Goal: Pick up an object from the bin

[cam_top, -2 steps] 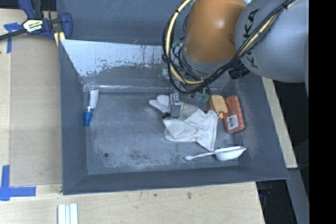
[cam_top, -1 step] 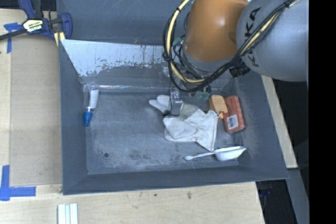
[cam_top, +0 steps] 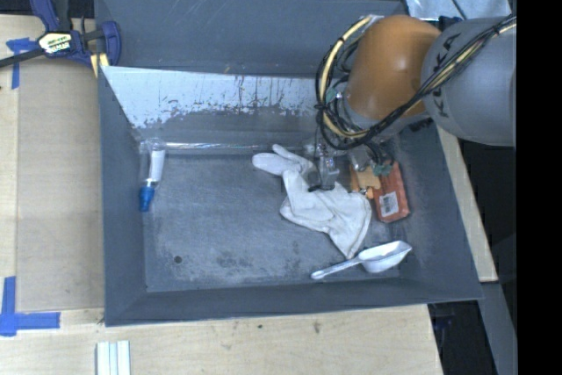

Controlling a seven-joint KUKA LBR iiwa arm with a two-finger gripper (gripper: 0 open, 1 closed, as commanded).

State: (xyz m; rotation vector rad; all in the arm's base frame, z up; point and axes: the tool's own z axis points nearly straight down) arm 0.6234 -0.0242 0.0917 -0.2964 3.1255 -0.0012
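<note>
My gripper is down at the right middle of the bin, its fingertips pressed into the upper part of a crumpled white cloth. The cloth spreads from the bin's middle toward the lower right. Whether the fingers have closed on the fabric cannot be made out. Just right of the gripper lies a small orange-red packet with a label. Below the cloth rests a white plastic spoon, bowl to the right.
A clear tube with a blue cap lies by the left wall. The arm with its orange cover and cables hangs over the bin's upper right corner.
</note>
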